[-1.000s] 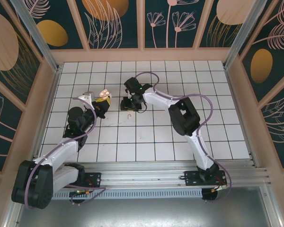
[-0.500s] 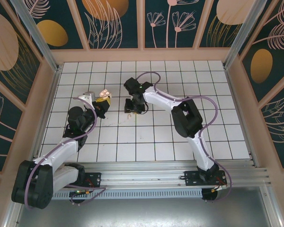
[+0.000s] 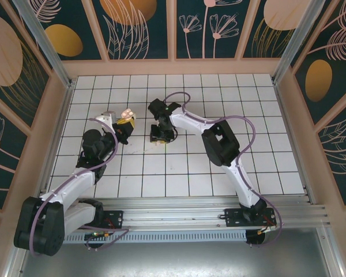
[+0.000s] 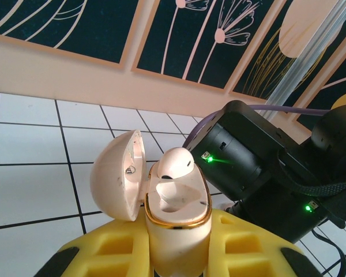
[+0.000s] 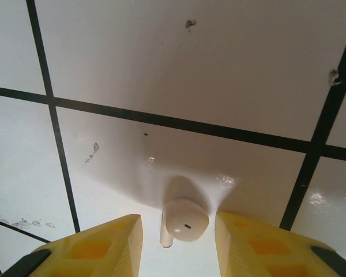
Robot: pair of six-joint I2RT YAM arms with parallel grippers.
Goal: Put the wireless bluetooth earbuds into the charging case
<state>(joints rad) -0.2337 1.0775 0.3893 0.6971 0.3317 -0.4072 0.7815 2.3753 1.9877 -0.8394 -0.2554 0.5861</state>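
My left gripper [image 4: 176, 257] is shut on the pink charging case [image 4: 177, 222], holding it upright above the tiles with its lid [image 4: 116, 173] swung open to the left. One earbud [image 4: 174, 163] sits in the far socket, and the near socket is bare. In the top view the case [image 3: 126, 113] is at the left gripper [image 3: 125, 121]. A second earbud [image 5: 185, 223] lies on a white tile, stem pointing toward the camera. My right gripper [image 5: 179, 226] is open around it, one yellow finger [image 5: 106, 245] on each side, with small gaps to the earbud. The right gripper [image 3: 160, 136] points down at the floor.
The right arm's black wrist [image 4: 259, 173] with green lights stands close behind the held case. White tiled floor [image 3: 219, 98] stretches to the right and back, bounded by peach walls [image 3: 173, 66].
The right gripper has shifted slightly toward the near edge, and its jaws have narrowed a little. The left gripper and the case have not moved.
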